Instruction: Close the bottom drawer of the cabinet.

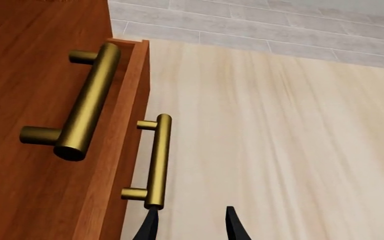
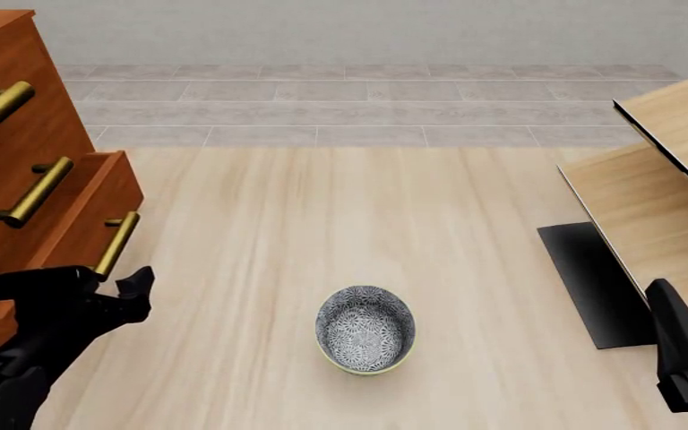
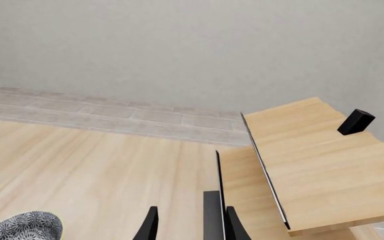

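the cabinet [image 2: 10,116] stands at the table's left edge, its bottom drawer [image 2: 75,233] pulled out. the left gripper [image 2: 111,287] hovers just beside that drawer's brass handle [image 2: 117,244], fingers parted and empty. the right gripper [image 3: 188,225], near the right edge, is open and holds nothing.

A rendered indoor setting that resembles a room in a home. A pale wood-grain surface [image 2: 440,242] spreads across the scene, edged by a band of grey tiles [image 2: 356,112] below a plain grey wall [image 3: 178,50]. On the left stands a reddish-brown cabinet [image 2: 10,98] with brass bar handles [image 2: 33,191]. On the right is light-wood furniture with black edges [image 2: 666,161]. A patterned bowl [image 2: 365,329] sits in the open middle.
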You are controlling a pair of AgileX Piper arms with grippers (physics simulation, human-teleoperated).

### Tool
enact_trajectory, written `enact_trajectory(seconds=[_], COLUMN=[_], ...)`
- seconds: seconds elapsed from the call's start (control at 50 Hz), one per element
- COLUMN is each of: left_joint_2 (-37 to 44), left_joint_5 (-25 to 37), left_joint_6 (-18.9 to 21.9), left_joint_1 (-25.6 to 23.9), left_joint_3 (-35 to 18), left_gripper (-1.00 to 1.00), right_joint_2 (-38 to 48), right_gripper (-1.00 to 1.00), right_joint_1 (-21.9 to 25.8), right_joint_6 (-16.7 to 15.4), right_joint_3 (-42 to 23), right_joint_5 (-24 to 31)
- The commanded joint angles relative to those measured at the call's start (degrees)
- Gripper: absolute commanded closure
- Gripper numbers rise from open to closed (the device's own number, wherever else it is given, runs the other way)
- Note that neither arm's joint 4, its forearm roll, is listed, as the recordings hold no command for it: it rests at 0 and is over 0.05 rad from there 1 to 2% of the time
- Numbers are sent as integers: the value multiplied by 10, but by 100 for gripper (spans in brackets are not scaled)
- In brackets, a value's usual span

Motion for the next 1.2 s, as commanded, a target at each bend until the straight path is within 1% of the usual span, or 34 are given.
enact_trajectory(seconds=[0.02,0.24,0.38,0.54,0.8,1.2], left_joint_2=[25,37,31,46,46,64], left_joint_5=[-11,-14,1,-6,3,-9], left_joint_6=[8,16,16,19,22,33], left_joint_1=[21,31,38,45,56,68], left_joint_3=[-8,-10,-16,-19,-23,-26], left_gripper=[-100,-100,-100,-100,-100,-100], right_joint_2=[0,0,0,0,0,0], right_gripper=[-100,-100,-100,-100,-100,-100], right_joint_1=[0,0,1,1,1,1], right_joint_6=[-1,0,1,1,1,-2], right_joint_3=[0,0,0,0,0,0], right_joint_5=[0,0,0,1,2,0])
